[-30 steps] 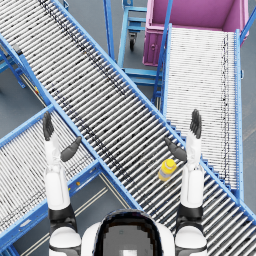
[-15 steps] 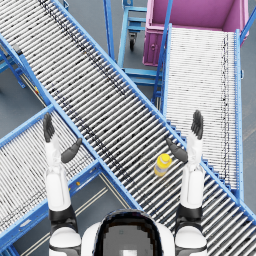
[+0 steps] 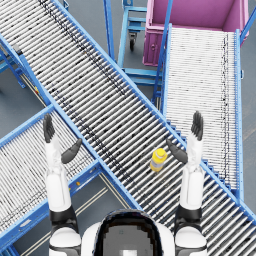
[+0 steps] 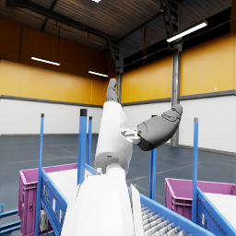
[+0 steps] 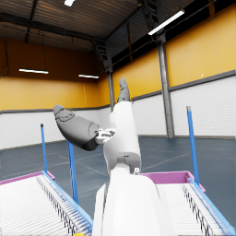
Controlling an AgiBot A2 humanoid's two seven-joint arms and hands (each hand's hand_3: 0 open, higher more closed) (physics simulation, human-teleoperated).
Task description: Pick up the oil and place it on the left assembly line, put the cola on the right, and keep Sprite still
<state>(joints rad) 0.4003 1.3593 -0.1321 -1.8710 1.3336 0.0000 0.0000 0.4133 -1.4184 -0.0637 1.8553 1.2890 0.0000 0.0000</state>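
On the wide diagonal roller conveyor (image 3: 100, 100), near its lower end, a small yellow oil bottle (image 3: 158, 160) with a rounded yellow cap stands upright on the thin metal rollers. It sits just beside the right hand (image 3: 193, 142), on the thumb's side and a little lower in the head view. It is close to the dark thumb (image 3: 176, 151) but apart from it. That hand is raised and holds nothing, its fingers (image 3: 197, 124) straight and together and the thumb spread wide. The right wrist view shows the same empty pose (image 5: 117, 133). The left hand (image 3: 54, 145) is well apart from the bottle, over the left roller line (image 3: 20, 170). It is likewise raised and spread, with nothing in it, as the left wrist view confirms (image 4: 120, 133). Both hands are matte dark grey on smooth white forearms. All three conveyors have closely spaced grey rollers framed by blue metal side rails. The right roller line (image 3: 200, 75) runs up to a boxy magenta plastic bin (image 3: 200, 12) with ribbed outer walls.
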